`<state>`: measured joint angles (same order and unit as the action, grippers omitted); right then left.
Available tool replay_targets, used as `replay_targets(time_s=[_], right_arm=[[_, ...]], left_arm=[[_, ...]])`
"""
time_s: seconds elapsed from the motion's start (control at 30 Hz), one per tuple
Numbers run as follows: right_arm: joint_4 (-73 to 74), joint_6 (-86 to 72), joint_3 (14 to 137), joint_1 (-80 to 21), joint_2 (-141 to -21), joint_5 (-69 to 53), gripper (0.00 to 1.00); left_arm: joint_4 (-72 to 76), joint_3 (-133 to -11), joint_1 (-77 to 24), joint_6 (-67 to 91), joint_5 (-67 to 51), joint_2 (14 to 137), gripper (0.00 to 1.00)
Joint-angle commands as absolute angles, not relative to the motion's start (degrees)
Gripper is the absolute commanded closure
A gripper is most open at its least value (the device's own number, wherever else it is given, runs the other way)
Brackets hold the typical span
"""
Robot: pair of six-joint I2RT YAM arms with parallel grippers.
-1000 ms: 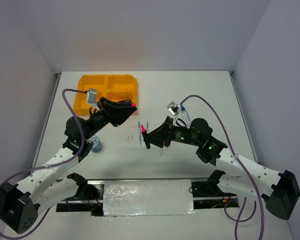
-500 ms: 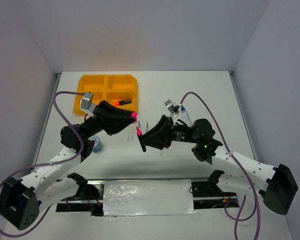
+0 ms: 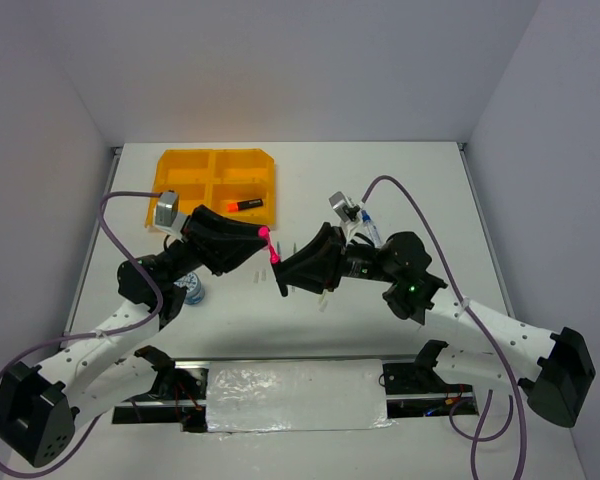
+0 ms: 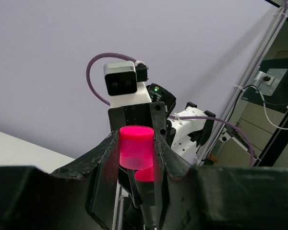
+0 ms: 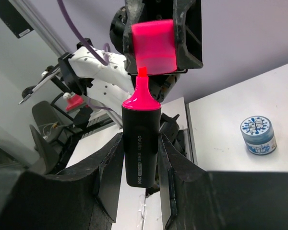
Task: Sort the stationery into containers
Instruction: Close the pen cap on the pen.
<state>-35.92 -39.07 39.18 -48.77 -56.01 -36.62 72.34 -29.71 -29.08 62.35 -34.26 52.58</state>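
My left gripper [image 3: 262,234] is shut on a pink marker cap [image 4: 137,146], held above the table's middle. My right gripper [image 3: 282,268] is shut on a black marker body [image 5: 141,143] with a bare pink tip [image 5: 143,73]. The tip points at the cap's [image 5: 153,45] open end and just reaches its rim. The orange-yellow tray [image 3: 192,165] lies at the far left with an orange-capped marker [image 3: 246,204] in its near right compartment. A grey-blue jar [image 3: 193,290] sits under my left arm and also shows in the right wrist view [image 5: 258,135].
A blue-capped clear bottle [image 3: 369,230] lies behind my right arm. Small pale items [image 3: 255,272] lie on the table under the grippers, and one [image 3: 323,302] lies nearer the front edge. Grey walls close in the back and sides.
Both grippers have moved toward each other over the table's middle. The cap and the marker tip, apart a second ago, now meet.
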Motion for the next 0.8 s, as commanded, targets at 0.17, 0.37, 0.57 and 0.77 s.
replay_targets(time_s=[0.17,0.37,0.57,0.77], right_arm=[[-34.9,-35.78,41.66,-50.54,-56.6,-34.72,0.89],[-33.49,-34.8,41.57,-51.15,-56.6,-33.49,0.89],[-32.08,-33.58,43.5,-51.24,-57.56,-32.61,0.9],[-31.03,-32.26,45.7,-50.98,-58.8,-32.52,0.91]], left_arm=[[70.06,-30.41,-29.36,57.75,-29.18,49.31,1.0],[67.41,-31.38,-29.44,57.04,-28.56,48.78,1.0],[69.78,-30.59,-29.53,58.62,-29.35,49.48,1.0],[69.08,-30.41,-29.53,58.71,-29.88,48.69,1.0]])
